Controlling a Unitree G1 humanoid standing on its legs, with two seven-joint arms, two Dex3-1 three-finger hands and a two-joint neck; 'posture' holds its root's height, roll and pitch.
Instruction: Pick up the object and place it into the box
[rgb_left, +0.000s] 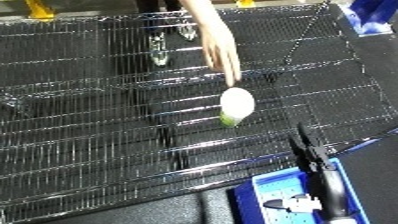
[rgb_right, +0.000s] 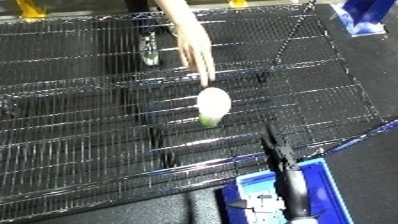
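Observation:
A white rounded object (rgb_left: 237, 102) with a green lower end rests on the black wire shelf (rgb_left: 98, 125), near its middle. A person's hand (rgb_left: 220, 50) reaches down from the top edge, and its fingertips touch the object's top. My right hand (rgb_left: 307, 148) rises from the lower right, its black fingers straight and pointing up at the shelf's front edge, a short way below and right of the object and holding nothing. Under that forearm lies the blue bin (rgb_left: 266, 192). My left hand shows in neither view.
The wire shelf fills most of both views, with dark floor beyond its front edge. A person's shoes (rgb_left: 160, 50) show through the mesh at the back. The foot of a blue post stands at the top right, and yellow parts (rgb_left: 37, 9) at the top left.

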